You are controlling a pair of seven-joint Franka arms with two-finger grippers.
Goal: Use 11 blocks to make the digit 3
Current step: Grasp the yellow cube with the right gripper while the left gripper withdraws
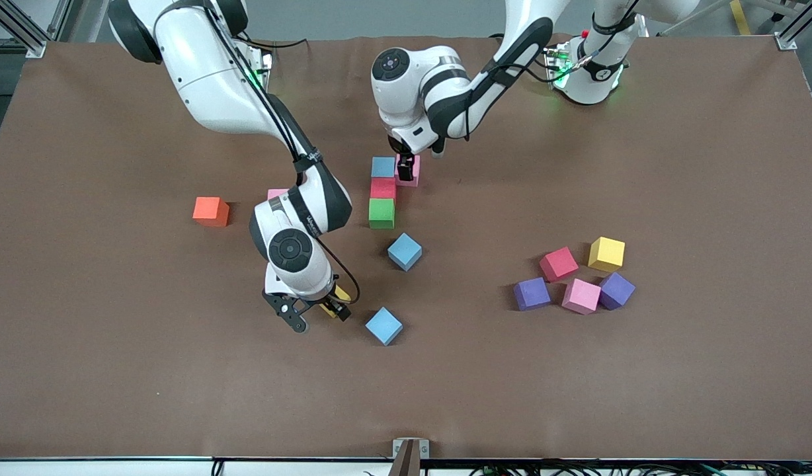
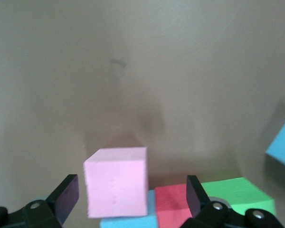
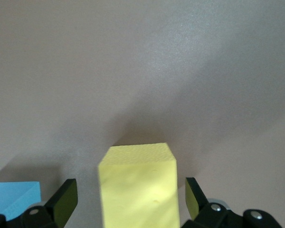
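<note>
Front view takes in a wide table under a matte brown cover. Grey floor and aluminium frame posts show along the robots' edge.

The right arm reaches well out over the table. The left arm bends in toward the middle.

The started digit 3 is a straight column of touching cubes near the table's centre. It runs blue corner block, red block, then green block nearest the front camera. A pink block sits just beside the blue corner block, toward the left arm's end.

A loose group lies toward the left arm's end: second yellow block, second red block, two purple blocks and a second pink block between them. A tilted blue block and a nearest blue block lie apart, nearer the front camera than the column. An orange cube stands toward the right arm's end. A third pink block is half hidden by the right arm.

The left gripper is low over the pink block. Its fingers are spread wide on either side, with a gap showing on each.

The right gripper straddles a yellow block beside the nearest blue block. It too is spread wide and clear of the cube's faces.
</note>
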